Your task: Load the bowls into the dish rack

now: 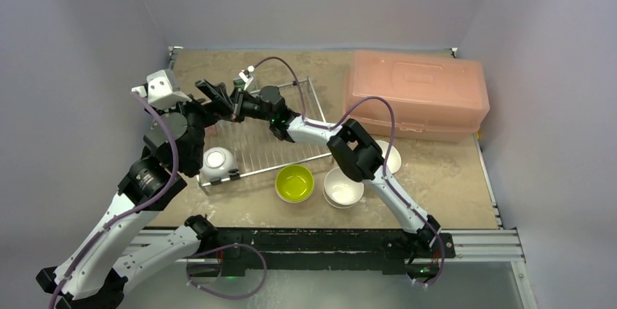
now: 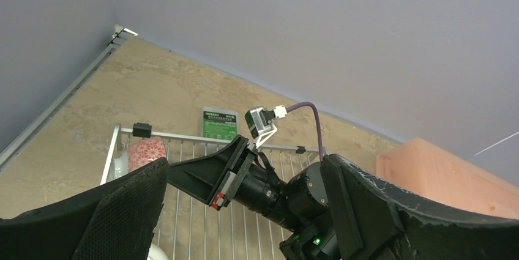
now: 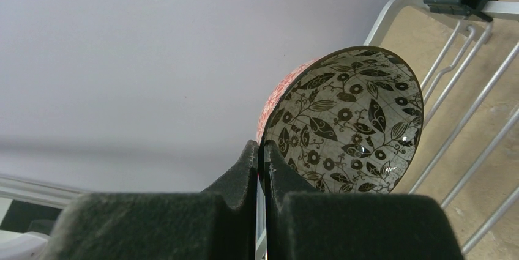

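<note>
My right gripper (image 3: 262, 156) is shut on the rim of the patterned bowl (image 3: 349, 119), which is black-and-white inside and red-flowered outside. It holds the bowl tilted on edge at the far left corner of the dish rack (image 3: 465, 40). The left wrist view shows that bowl (image 2: 145, 153) inside the rack (image 2: 196, 180). In the top view my right gripper (image 1: 207, 93) reaches across the rack (image 1: 291, 145). My left gripper (image 2: 245, 223) is open and empty, well above the right gripper (image 2: 202, 177). A white bowl (image 1: 218, 160) sits upside down in the rack's near left corner.
A lime-green bowl (image 1: 295, 182) and a white bowl (image 1: 343, 187) stand on the table in front of the rack. Another pale bowl (image 1: 391, 156) is partly hidden behind my right arm. A pink plastic box (image 1: 416, 94) stands at the back right. A green card (image 2: 220, 124) lies behind the rack.
</note>
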Controlling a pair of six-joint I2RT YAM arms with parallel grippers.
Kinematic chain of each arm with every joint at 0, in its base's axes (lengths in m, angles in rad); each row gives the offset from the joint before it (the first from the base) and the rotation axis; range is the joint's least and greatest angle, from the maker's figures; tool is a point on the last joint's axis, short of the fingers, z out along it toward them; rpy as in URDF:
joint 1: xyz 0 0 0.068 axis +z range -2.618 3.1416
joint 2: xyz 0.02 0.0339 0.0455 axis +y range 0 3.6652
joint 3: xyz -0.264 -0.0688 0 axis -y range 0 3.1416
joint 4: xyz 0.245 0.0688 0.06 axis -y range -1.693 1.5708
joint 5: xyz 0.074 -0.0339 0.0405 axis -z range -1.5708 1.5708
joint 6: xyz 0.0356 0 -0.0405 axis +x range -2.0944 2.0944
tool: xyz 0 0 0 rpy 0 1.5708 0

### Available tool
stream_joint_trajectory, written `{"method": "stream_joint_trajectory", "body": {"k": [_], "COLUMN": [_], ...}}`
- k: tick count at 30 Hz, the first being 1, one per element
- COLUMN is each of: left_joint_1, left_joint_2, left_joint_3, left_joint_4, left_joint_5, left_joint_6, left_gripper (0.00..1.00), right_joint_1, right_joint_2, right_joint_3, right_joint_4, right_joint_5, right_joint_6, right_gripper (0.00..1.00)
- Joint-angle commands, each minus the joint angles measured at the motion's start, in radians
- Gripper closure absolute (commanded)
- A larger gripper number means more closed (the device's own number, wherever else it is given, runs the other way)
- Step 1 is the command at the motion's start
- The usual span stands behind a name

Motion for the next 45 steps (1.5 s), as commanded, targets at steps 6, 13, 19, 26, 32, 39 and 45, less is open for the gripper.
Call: {"method": "stream_joint_trajectory", "body": {"k": [6,13,19,26,32,39,45], "left_joint_1": [0.003,0.003,0.002,0.002,0.003,0.002,0.003], "left_joint_2": [0.020,0.037,0.060,0.075,0.063,0.035,0.024], "left_joint_3": [0.004,0.007,0.006,0.009,0.032,0.040,0.050], "left_joint_4": [-0.002,-0.011,-0.012,-0.010,-0.017,-0.006,-0.022], "left_joint_5": [0.027,0.037,0.040,0.037,-0.040,-0.085,-0.093], "left_joint_6": [-0.029,-0.042,-0.042,-0.031,0.030,0.071,0.076], "left_gripper": [0.07,0.07,0.06,0.06,0.06,0.05,0.05], "right_joint_1": [-0.052,-0.086,-0.113,-0.127,-0.147,-0.146,-0.140], "right_joint_2": [0.020,0.014,-0.033,-0.097,-0.215,-0.254,-0.281], "right_joint_3": [-0.025,-0.091,-0.162,-0.209,-0.276,-0.302,-0.300], "right_joint_4": [0.129,0.114,0.083,0.018,-0.122,-0.247,-0.336], "right_joint_5": [-0.050,-0.056,-0.042,-0.021,0.046,0.155,0.246], "right_joint_6": [0.100,0.128,0.083,0.013,-0.114,-0.206,-0.276], "right_gripper": [1.00,0.84,0.70,0.49,0.34,0.30,0.35]}}
